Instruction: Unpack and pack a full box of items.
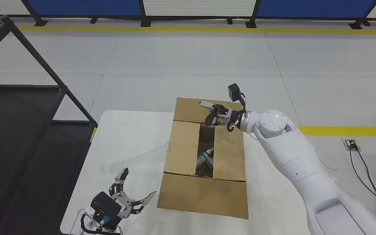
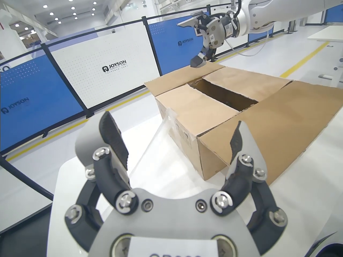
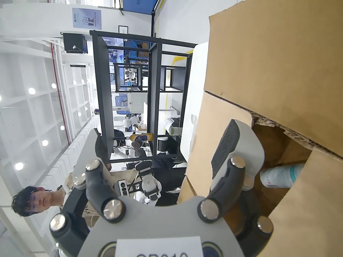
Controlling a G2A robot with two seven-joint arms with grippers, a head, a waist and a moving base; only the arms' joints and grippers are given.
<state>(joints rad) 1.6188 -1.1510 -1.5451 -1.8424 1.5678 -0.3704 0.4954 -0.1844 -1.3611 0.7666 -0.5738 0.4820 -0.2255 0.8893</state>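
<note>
Item 1: brown corrugated cardboard box (image 1: pixel 182 147) (image 2: pixel 198 108) (image 3: pixel 268 54). We find it in the middle of the white worktop (image 1: pixel 129 141) (image 2: pixel 166 167). The two end flaps are folded outward. The two long flaps lie nearly flat, with a narrow slot between them. We judge the board stiff but light, hinging easily at its creases. With contents inside, the whole box is probably too heavy to lift by one flap. The best hold is the free edge of a long flap beside the slot, pinched and swung outward.

Item 2: white cylindrical bottle with a pale green label (image 1: pixel 205 157) (image 3: pixel 281 175). It lies on its side inside the box, seen through the slot. We judge it rigid, smooth and prone to roll. It should be gripped across the body, not at the ends.

Item 3: right gripper (image 1: pixel 214 114) (image 2: pixel 191 43) (image 3: pixel 163 145). It hangs over the far end of the slot, fingers spread wide and holding nothing. One finger is close above the far flap.

Item 4: left gripper (image 1: pixel 138 185) (image 2: pixel 174 124). It sits above the worktop near the box's near corner, apart from the cardboard. Its fingers are also spread wide and empty.
</note>
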